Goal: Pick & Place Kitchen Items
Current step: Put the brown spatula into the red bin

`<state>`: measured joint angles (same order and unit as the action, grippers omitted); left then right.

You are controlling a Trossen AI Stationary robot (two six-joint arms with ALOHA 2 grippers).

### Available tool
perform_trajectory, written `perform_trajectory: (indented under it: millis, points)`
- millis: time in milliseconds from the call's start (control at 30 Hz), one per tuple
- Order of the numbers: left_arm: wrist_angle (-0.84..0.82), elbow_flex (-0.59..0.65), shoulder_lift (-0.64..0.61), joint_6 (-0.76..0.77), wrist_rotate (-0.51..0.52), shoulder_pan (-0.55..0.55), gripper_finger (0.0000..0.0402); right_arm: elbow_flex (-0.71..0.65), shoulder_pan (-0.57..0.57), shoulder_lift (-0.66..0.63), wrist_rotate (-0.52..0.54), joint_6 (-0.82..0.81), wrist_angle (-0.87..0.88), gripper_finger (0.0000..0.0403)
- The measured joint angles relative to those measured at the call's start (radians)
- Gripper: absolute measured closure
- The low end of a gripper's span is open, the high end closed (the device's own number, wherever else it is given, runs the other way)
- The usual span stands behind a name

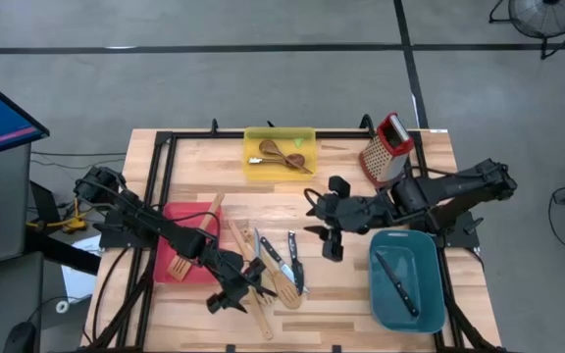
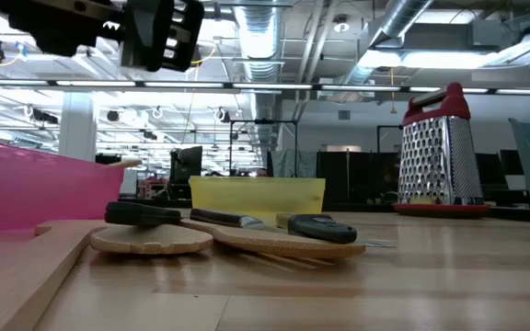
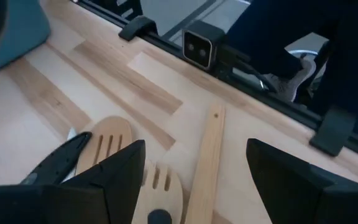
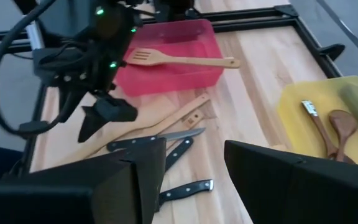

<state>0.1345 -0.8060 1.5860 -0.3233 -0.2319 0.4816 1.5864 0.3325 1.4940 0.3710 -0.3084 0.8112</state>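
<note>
Pale wooden spatulas and slotted turners point(image 1: 263, 279) and black-handled knives point(image 1: 292, 260) lie in a loose pile on the table's near middle. My left gripper point(image 1: 229, 297) is open and hovers over the pile's near-left side. Its wrist view shows a pale spatula handle point(image 3: 207, 155) between the spread fingers, with slotted turners point(image 3: 110, 146) beside it. My right gripper point(image 1: 327, 243) is open and empty just right of the pile. Its wrist view looks over the knives point(image 4: 166, 138). One slotted turner point(image 4: 166, 59) lies in the red bin point(image 1: 170, 221), its handle resting on the rim.
A yellow bin point(image 1: 253, 147) at the far middle holds dark wooden spoons point(image 1: 284, 154). A teal bin point(image 1: 425, 265) at the near right holds a knife point(image 1: 397, 282). A red-topped box grater point(image 1: 385, 147) stands at the far right. A black frame runs round the table's edges.
</note>
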Motion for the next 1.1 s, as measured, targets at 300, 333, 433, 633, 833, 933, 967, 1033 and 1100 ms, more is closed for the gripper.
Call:
perform_trajectory:
  millis: [300,333,433,633,833,933,967,1033,1100]
  points:
    - [0.005,-0.057,0.087,0.013,0.019,0.055,0.0140,0.000,0.050,0.000,0.000,-0.056,0.003,0.0236]
    - [0.008,-0.072,0.110,0.013,0.021,0.061,0.0140,0.000,0.056,0.000,0.000,-0.064,0.007,0.0237]
    - [0.029,-0.104,0.162,0.009,0.022,0.069,0.0140,0.000,0.069,0.000,0.000,-0.085,0.021,0.0239]
    - [0.073,-0.150,0.252,-0.013,0.022,0.070,0.0140,0.000,0.097,0.000,-0.001,-0.087,0.021,0.0240]
    - [0.083,-0.153,0.308,-0.017,-0.004,0.070,0.0140,0.000,0.119,0.000,-0.003,-0.112,0.031,0.0240]
    - [0.082,-0.149,0.318,-0.017,-0.004,0.070,0.0139,0.000,0.127,0.000,-0.003,-0.112,0.035,0.0240]
    - [0.093,-0.150,0.325,-0.017,-0.005,0.069,0.0139,0.000,0.128,0.000,-0.003,-0.112,0.037,0.0240]
    - [0.093,-0.148,0.329,-0.017,-0.004,0.067,0.0139,0.000,0.129,0.000,-0.003,-0.112,0.041,0.0240]
    - [0.099,-0.147,0.344,-0.017,-0.006,0.067,0.0139,0.000,0.128,0.000,-0.003,-0.112,0.042,0.0240]
